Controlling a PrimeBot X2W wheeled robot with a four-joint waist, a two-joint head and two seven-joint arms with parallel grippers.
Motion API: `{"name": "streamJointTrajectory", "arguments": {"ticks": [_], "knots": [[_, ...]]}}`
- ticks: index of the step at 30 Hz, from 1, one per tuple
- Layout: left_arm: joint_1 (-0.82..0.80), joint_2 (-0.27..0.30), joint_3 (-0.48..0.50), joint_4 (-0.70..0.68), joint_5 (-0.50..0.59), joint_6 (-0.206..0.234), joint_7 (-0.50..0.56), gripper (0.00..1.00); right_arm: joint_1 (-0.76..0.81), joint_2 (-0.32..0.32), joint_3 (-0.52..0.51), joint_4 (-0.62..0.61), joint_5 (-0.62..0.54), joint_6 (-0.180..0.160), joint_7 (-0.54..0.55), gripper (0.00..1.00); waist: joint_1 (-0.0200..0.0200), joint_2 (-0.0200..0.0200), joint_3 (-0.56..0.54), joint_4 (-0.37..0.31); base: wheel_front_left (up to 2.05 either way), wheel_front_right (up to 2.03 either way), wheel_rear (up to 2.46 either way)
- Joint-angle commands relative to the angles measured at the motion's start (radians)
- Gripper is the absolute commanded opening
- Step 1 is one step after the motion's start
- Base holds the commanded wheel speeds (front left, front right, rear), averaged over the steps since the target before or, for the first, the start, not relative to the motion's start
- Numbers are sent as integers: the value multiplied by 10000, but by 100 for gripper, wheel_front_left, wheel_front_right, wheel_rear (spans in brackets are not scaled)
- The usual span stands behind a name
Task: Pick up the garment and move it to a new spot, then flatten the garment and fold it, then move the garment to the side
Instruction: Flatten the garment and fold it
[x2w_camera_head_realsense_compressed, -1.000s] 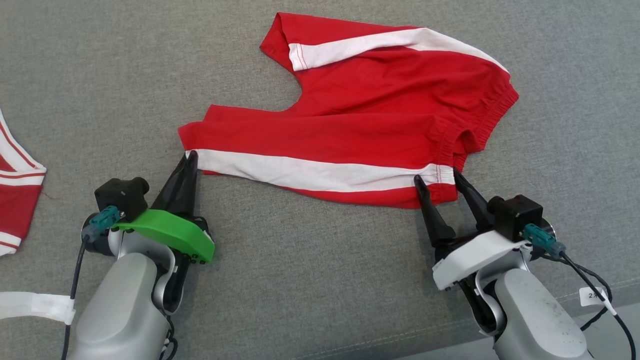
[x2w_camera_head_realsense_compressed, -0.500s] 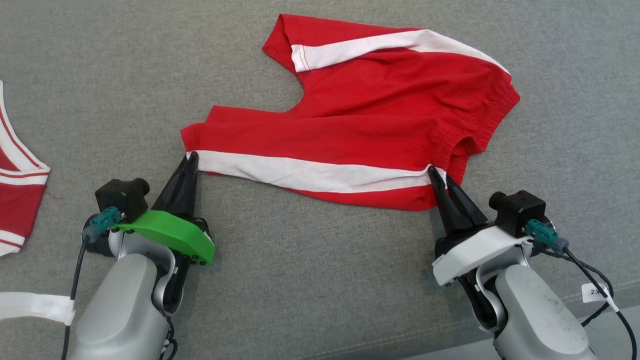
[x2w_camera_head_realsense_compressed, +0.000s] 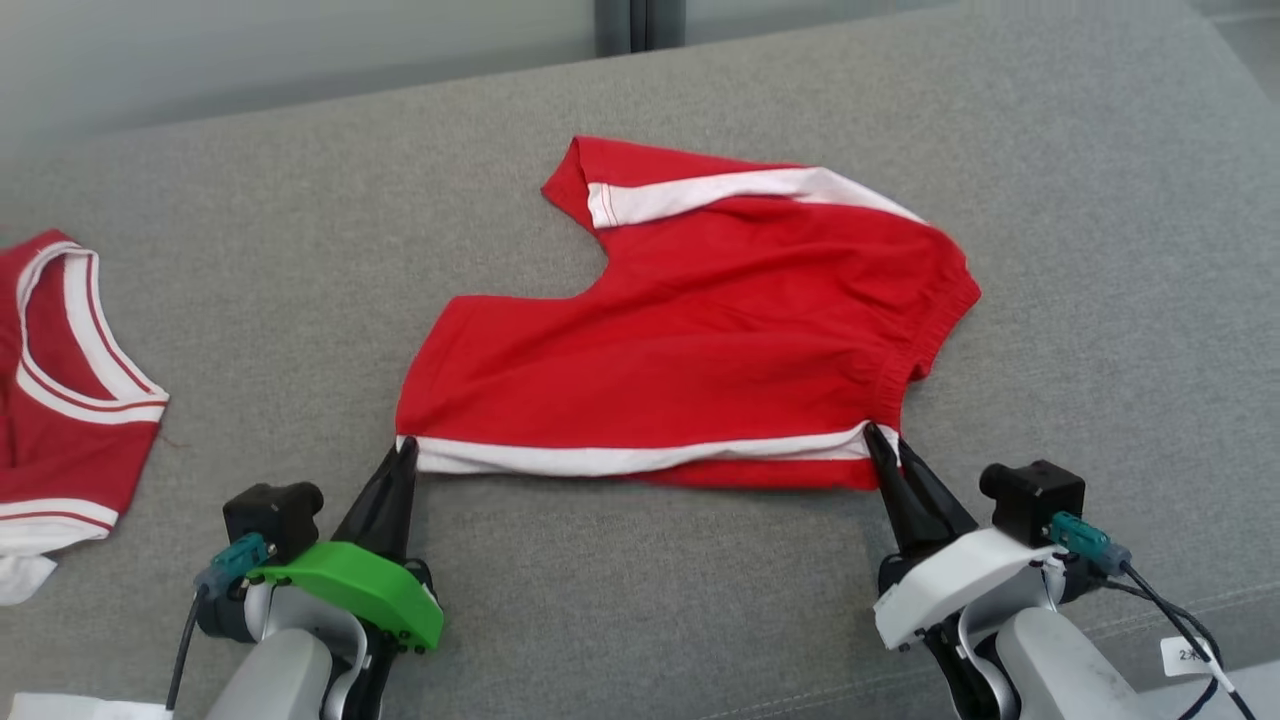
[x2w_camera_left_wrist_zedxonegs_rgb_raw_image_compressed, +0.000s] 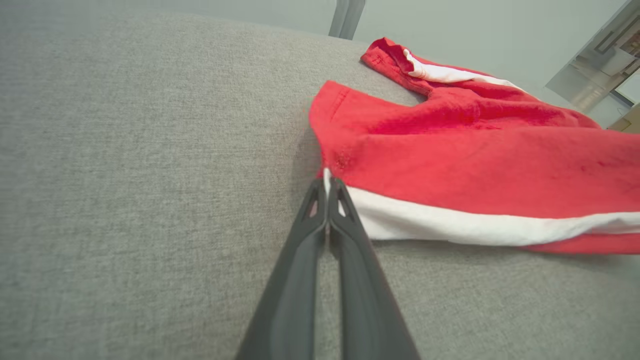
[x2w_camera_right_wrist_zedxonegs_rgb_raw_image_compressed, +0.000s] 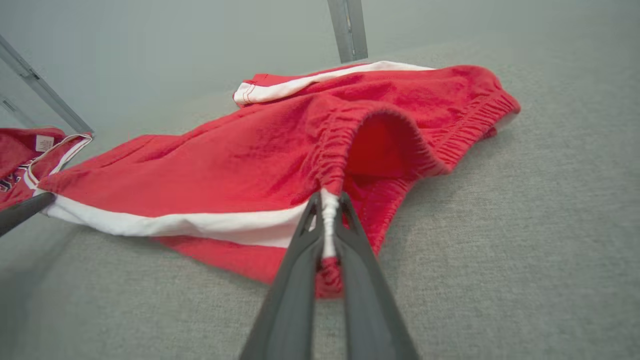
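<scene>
The left gripper (x2w_camera_head_realsense_compressed: 405, 452) is clenched on the leg-hem corner of a pair of red shorts (x2w_camera_head_realsense_compressed: 700, 340), right at the white side stripe (x2w_camera_head_realsense_compressed: 620, 458). The right gripper (x2w_camera_head_realsense_compressed: 877, 437) pinches the waistband end of that same stripe. Between them the near edge is pulled taut and seems barely lifted. The rest lies rumpled on the grey fabric surface (x2w_camera_head_realsense_compressed: 640, 600). A red jersey (x2w_camera_head_realsense_compressed: 70, 410) lies at the far left. Likely only the pick-up has begun; moving, flattening, folding and setting aside remain.
</scene>
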Motion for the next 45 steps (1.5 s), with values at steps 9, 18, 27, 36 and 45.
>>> {"name": "streamJointTrajectory", "arguments": {"ticks": [9, 18, 27, 36, 45], "knots": [[-548, 639, 87, -1484, 636, -17, -11, 0, -913, -371, -212, -130, 196, -11, -29, 0, 0, 0, -1928, 843, 0, 0, 0], [-3609, 1565, -333, -1505, 1064, -16, -9, 0, -4310, -1248, -68, 614, -39, -14, -29, 0, 0, 0, -961, 1438, 0, 0, 0], [-7741, 1258, -539, 433, 1899, 53, -9, 0, -9146, -1865, 478, 3270, -1125, -17, -28, 0, 0, 0, 1133, 1970, 0, 0, 0], [-9907, 786, 119, 61, 3889, 683, -8, 0, -11675, -1718, -914, 3360, -2953, -17, -25, 0, 0, 0, 2347, 2368, 0, 0, 0], [-7736, -327, 978, -292, 3687, 165, -9, 0, -10041, -2005, -231, 3417, -2566, -14, -28, 0, 0, 0, 3114, 2532, 0, 0, 0]]}}
